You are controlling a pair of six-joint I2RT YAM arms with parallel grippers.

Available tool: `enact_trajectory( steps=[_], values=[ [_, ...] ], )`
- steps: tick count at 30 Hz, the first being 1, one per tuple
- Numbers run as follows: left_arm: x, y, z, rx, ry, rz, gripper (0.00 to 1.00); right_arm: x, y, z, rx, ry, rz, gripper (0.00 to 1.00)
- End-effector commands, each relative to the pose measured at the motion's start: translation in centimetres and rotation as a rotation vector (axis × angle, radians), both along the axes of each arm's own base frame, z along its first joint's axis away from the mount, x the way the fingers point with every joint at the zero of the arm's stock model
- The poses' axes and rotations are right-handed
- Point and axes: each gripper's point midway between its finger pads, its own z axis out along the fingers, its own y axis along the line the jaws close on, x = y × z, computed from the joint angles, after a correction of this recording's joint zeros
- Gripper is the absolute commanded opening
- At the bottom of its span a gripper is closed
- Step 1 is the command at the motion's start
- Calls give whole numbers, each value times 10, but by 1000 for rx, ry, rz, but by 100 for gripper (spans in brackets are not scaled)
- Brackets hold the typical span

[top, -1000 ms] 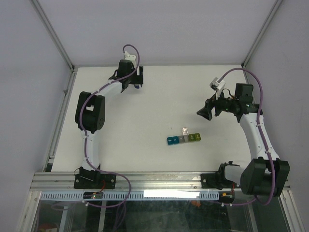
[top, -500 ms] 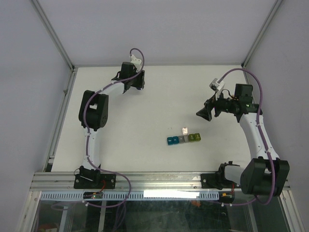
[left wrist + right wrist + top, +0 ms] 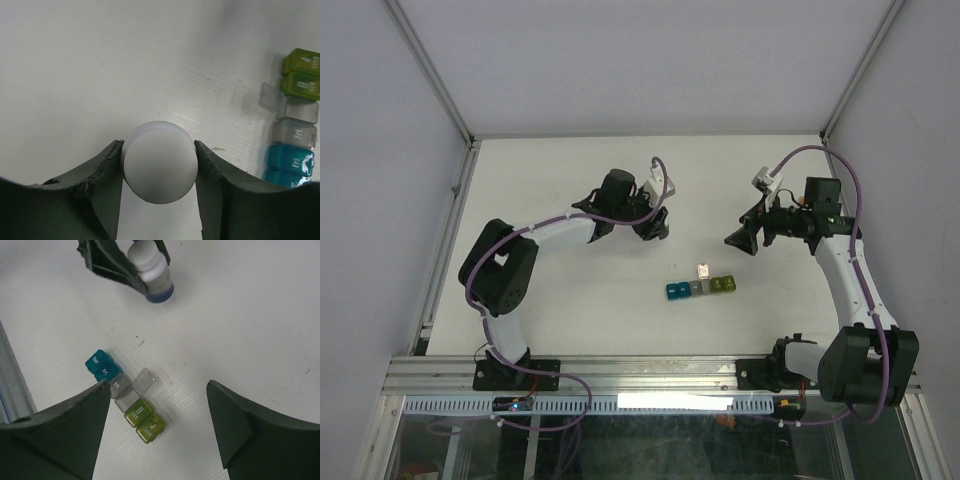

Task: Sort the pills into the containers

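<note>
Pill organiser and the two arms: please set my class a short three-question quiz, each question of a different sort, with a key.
1. True or false: every lid of the pill organiser is shut.
2. Multiple choice: the left gripper holds A) a white-capped bottle, B) a spoon, C) nothing.
3. Fill in the gap: the right gripper, above the pill organiser, has its jaws ____.

Key
1. False: one clear lid stands flipped open.
2. A.
3. Open.
</note>
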Motion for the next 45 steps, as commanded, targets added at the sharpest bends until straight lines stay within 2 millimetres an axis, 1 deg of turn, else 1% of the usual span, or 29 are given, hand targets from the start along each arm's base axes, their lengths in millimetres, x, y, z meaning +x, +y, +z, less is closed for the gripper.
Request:
enact_trajectory(
  steps=[1,4,7,11,14,17,19,23,24,26,28,33,36,38,39,40,41,42,43,45],
  values=[
    [-17,-21,13,-51,-89,-146,25,-3,4,5,23,-37,44,81],
    [-20,-29,7,-49,-79,-145,25,-6,6,2,30,-34,59,81],
    [-24,-37,6,-52,-88,-145,25,-8,8,-2,28,-31,73,81],
    [-31,-40,-6,-30,-81,-144,29,-10,10,-7,26,-23,89,81],
    [-33,-37,-17,-15,-48,-119,36,-11,14,-9,24,-21,105,81],
    [-34,-38,-23,-7,-28,-100,43,-12,17,-12,18,-14,119,81],
    [-36,-40,-26,-2,-21,-91,47,-12,19,-15,13,-10,126,81],
    [-36,-43,-26,-1,-14,-63,60,-13,21,-18,11,-2,135,81],
    [-35,-43,-24,-7,-7,-48,64,-13,22,-18,10,-3,138,81],
    [-36,-43,-19,-25,1,-33,75,-14,22,-19,11,1,142,81],
    [-38,-42,-10,-57,-2,-21,83,-15,23,-19,8,-5,149,81],
    [-45,-34,16,-137,-29,4,89,-19,27,-21,5,-29,185,81],
    [-53,-20,32,-190,-60,21,89,-19,33,-21,-13,-58,209,81],
    [-56,-10,47,-230,-108,41,90,-15,36,-19,-43,-94,212,82],
    [-59,-4,53,-244,-131,53,90,-12,39,-18,-69,-120,212,85],
    [-63,2,58,-260,-152,64,92,-9,41,-16,-91,-149,210,88],
    [-64,9,66,-284,-183,85,97,-7,43,-12,-106,-185,214,92],
    [-67,15,73,-310,-210,98,99,-4,45,-6,-108,-211,225,97],
    [-70,22,81,-342,-239,115,99,-2,47,-1,-99,-216,235,99],
    [-76,40,85,-405,-255,180,99,-1,55,6,-56,-199,273,99]
  ],
)
